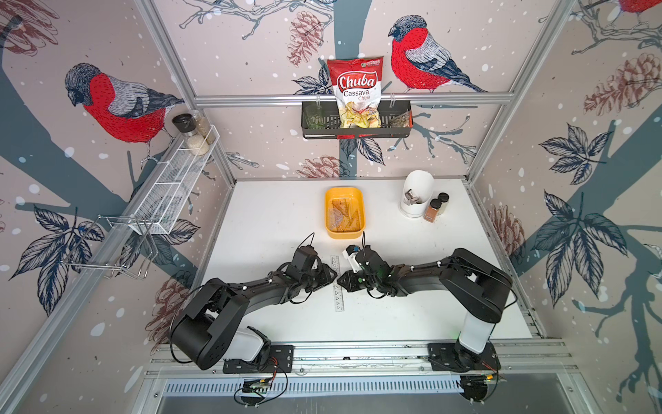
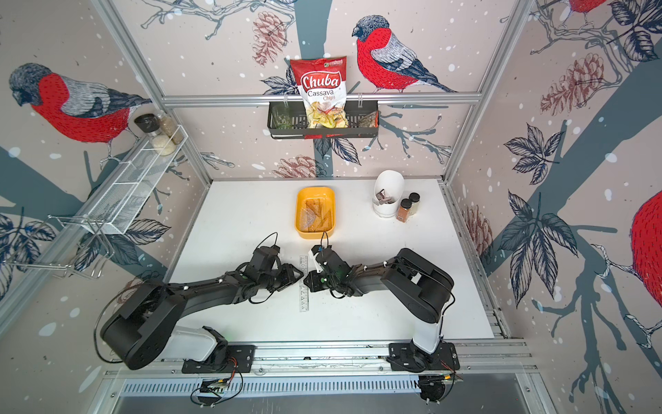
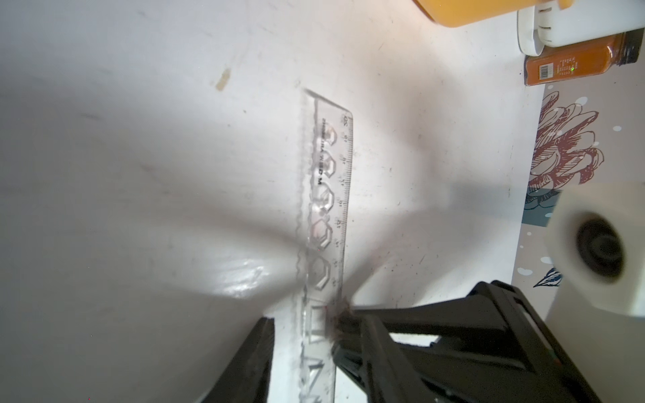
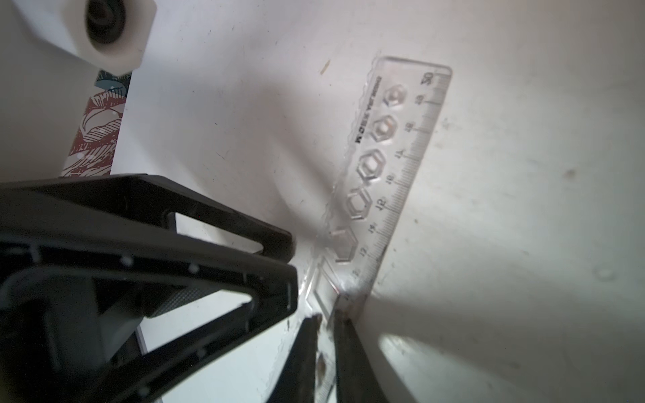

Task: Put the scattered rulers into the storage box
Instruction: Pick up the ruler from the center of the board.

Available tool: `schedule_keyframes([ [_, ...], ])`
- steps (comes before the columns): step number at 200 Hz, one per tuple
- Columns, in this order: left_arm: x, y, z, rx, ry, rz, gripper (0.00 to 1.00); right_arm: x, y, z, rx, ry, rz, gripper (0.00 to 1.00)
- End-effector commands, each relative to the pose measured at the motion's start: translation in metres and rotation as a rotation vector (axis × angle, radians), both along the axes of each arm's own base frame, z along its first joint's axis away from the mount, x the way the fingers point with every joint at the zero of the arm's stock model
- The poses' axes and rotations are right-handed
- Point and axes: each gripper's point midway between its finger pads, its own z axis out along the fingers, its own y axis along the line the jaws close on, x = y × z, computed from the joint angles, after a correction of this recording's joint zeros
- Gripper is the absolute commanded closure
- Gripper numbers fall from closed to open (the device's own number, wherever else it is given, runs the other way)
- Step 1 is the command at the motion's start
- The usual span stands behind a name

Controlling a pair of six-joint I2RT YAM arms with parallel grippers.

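**Ruler point(image 1: 339, 299) on the table point(image 1: 272, 215), a gripper on either side, box point(image 1: 344, 233) at its 12 o'clock**

The left gripper point(image 1: 334, 278) points in from 9 o'clock and stands over the middle of the clear ruler. The ruler lies on the white table with its length running from 12 to 6 o'clock. In the left wrist view the fingers point(image 3: 258, 356) of this gripper stand apart, with the ruler point(image 3: 326, 209) passing between them. One finger sits off the wavy edge with a strip of bare table in between, and the other is at the edge with the scale. They are not closed on it.

The right gripper point(image 1: 340, 280) points in from 3 o'clock to the same spot. In both top views the two tips nearly meet above the ruler's middle. In the right wrist view its fingers point(image 4: 302, 352) are almost together, with only a narrow slit between them. A bit of the ruler point(image 4: 387, 167) shows through the slit, and the tips stand at the scale edge, next to the square cut-outs. I cannot tell whether they pinch that edge or only press on it. The hexagon cut-outs lie toward the 12 o'clock end and the triangle cut-outs toward 6 o'clock.

The yellow box stands at 12 o'clock of the ruler, apart from it. Other rulers point(image 1: 345, 215) lie in it, overlapping, with triangles among them. At 3 o'clock of the box, well apart, a white pot point(image 1: 408, 211) stands upright. Two spice bottles point(image 1: 431, 211) stand just beside the pot at its 4 o'clock.
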Motion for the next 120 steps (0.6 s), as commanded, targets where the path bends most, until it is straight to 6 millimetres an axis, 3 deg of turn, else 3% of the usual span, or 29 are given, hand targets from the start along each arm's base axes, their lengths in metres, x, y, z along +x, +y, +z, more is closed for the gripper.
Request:
schedule_keyframes([
  [1,-0.018,0.017,-0.024,0.089,0.099,0.015,0.53,0.000,0.003,-0.003,0.004,-0.003,0.014,0.82],
  [27,-0.021,0.015,-0.029,0.079,0.113,0.008,0.54,0.000,-0.002,-0.011,-0.011,0.012,0.006,0.82],
  [95,-0.022,0.006,-0.028,0.056,0.111,-0.012,0.74,0.001,-0.007,-0.024,-0.041,0.031,-0.001,0.82],
  [120,-0.020,0.001,-0.024,0.043,0.096,-0.021,0.76,0.001,-0.008,-0.027,-0.048,0.039,-0.003,0.82],
])
